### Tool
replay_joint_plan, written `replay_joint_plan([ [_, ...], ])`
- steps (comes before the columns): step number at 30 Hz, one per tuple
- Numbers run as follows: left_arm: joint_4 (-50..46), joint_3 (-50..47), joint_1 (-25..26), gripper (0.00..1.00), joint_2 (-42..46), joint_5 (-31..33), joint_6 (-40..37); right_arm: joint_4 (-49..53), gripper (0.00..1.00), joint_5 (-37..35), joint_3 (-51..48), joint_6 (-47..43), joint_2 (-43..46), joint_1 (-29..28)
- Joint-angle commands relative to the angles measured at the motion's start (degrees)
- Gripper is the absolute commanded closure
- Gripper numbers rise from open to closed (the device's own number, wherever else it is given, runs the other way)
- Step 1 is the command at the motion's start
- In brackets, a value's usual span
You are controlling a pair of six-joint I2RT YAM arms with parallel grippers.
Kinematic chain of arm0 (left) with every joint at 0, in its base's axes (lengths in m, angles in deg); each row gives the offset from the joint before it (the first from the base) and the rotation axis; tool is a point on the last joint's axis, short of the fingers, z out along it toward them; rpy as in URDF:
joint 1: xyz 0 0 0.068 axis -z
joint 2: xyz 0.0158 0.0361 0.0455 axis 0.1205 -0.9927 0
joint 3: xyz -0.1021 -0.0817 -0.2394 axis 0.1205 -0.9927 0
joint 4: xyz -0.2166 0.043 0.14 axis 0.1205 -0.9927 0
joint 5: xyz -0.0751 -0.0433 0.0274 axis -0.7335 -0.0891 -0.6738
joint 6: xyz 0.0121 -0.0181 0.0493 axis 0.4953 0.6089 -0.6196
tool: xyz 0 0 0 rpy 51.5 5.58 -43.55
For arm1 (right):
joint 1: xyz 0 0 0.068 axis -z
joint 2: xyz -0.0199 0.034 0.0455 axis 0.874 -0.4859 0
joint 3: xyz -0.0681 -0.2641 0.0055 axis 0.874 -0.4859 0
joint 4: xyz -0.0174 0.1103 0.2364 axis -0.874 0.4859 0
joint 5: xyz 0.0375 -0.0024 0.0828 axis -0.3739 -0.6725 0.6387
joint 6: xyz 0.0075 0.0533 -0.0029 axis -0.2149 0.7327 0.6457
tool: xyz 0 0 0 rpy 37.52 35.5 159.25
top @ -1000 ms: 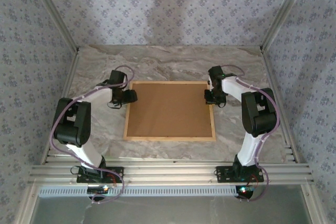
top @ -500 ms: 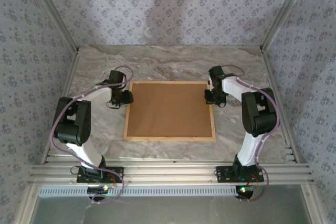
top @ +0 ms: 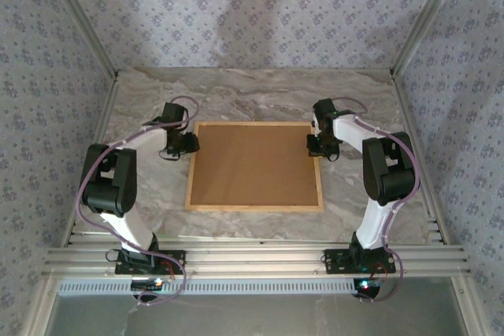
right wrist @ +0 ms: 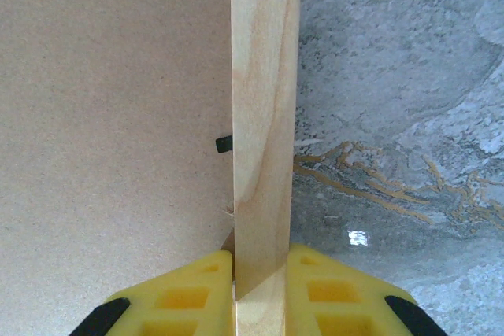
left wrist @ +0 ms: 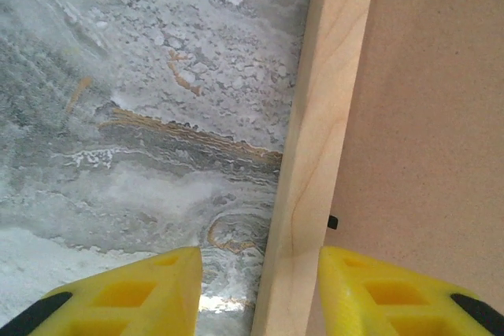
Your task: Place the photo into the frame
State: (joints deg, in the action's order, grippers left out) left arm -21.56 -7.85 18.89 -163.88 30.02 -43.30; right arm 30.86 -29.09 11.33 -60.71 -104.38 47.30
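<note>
The frame lies flat on the marble table, back side up, with the brown backing board inside its light-wood rails. The photo is hidden. My left gripper straddles the frame's left rail. Its yellow fingers stand either side of the rail, with a strip of table showing between the left finger and the wood. My right gripper is shut on the frame's right rail, both yellow fingers pressed against the wood.
Small black tabs sit at the board's edge beside each rail. Marble table surrounds the frame. Patterned walls close in the back and sides. An aluminium rail carries the arm bases at the near edge.
My left gripper's jaws have narrowed around the left rail and the wrist has shifted slightly left. The right gripper and the frame have not moved.
</note>
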Motion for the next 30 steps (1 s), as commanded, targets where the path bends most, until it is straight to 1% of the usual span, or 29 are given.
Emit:
replay_joint_plan([
  [1,-0.61,2.07,-0.59,0.57,-0.53,0.07,-0.86,0.70,0.81,2.57,-1.65,-1.06,-3.23,-0.95],
  [15,0.62,1.85,-0.45,0.58,-3.94,-2.56,-0.77,0.27,0.81,2.69,-2.05,-1.06,-3.23,-0.85],
  [19,1.68,0.50,-0.30,0.58,-4.23,-2.91,-0.77,0.01,0.81,2.73,-2.18,-1.04,-3.23,-0.87],
  [30,1.01,0.08,1.30,0.55,-8.03,-3.28,-1.91,-0.05,0.81,2.38,-2.00,-1.23,-3.41,-1.02],
])
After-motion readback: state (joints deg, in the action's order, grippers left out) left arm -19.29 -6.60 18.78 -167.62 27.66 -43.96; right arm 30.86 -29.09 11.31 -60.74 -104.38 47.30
